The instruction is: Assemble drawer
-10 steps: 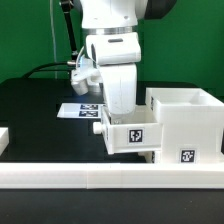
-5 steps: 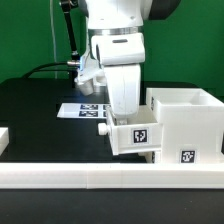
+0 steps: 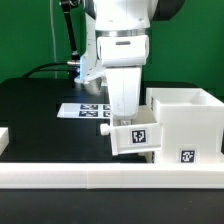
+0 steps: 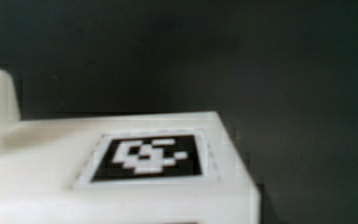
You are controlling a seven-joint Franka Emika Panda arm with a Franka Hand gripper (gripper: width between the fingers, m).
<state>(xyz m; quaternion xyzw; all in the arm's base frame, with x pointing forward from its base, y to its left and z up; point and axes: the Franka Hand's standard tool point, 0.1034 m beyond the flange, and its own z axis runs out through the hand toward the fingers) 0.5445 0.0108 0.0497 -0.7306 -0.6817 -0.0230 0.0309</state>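
Note:
The drawer (image 3: 135, 138), a low white tray with a square marker on its front and a small round knob (image 3: 105, 128), is lifted slightly and its far end sits partly inside the taller white housing (image 3: 188, 118) at the exterior view's right. My gripper (image 3: 125, 116) comes straight down onto the drawer's front end, shut on it; the fingertips are hidden behind its wall. In the wrist view the drawer (image 4: 51, 150) fills the lower left of the picture with its marker (image 4: 149, 158); the fingers do not show clearly there.
The marker board (image 3: 80, 110) lies flat on the black table behind the drawer. A white rail (image 3: 100, 178) runs along the front edge. A small white part (image 3: 3, 136) sits at the exterior view's far left. Black cables hang at the back.
My gripper and the drawer have moved toward the exterior view's right, and the drawer has gone further into the housing.

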